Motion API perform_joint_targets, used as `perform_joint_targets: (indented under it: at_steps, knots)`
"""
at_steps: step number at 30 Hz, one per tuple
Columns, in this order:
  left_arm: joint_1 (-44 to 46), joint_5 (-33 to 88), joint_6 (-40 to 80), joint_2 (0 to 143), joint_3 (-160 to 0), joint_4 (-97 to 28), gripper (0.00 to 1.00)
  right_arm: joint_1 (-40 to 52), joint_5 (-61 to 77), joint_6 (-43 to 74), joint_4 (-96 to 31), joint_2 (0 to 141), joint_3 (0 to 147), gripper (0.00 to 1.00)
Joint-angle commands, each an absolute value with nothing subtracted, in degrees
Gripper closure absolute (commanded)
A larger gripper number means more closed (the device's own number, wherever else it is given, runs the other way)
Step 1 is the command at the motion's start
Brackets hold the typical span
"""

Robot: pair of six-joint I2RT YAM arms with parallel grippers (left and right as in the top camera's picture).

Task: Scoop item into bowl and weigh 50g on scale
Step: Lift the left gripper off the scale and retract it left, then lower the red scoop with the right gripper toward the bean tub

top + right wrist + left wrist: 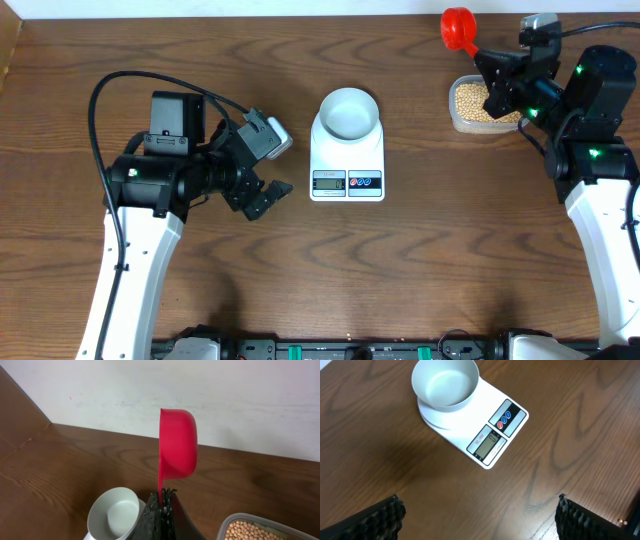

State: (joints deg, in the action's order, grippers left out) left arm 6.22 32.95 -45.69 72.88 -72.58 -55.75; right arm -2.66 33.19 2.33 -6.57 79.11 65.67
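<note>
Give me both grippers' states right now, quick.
Left gripper: open, holding nothing.
Right gripper: shut on the red scoop, gripping its handle.

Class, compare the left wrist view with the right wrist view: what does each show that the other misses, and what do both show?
Left wrist only: the display and buttons of the scale, and the open left gripper. Right wrist only: the red scoop in the shut right gripper, the tub of beans, a white wall. Both: the empty bowl and the wooden table.
</note>
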Motion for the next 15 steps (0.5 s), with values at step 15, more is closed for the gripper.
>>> perform_joint_targets:
  at_steps: [15]
  knots:
    - [5.8, 34.1, -48.2, 73.3, -73.7, -56.1, 0.02, -2.5, 32.9, -0.1, -6.5, 79.2, 66.5, 0.99]
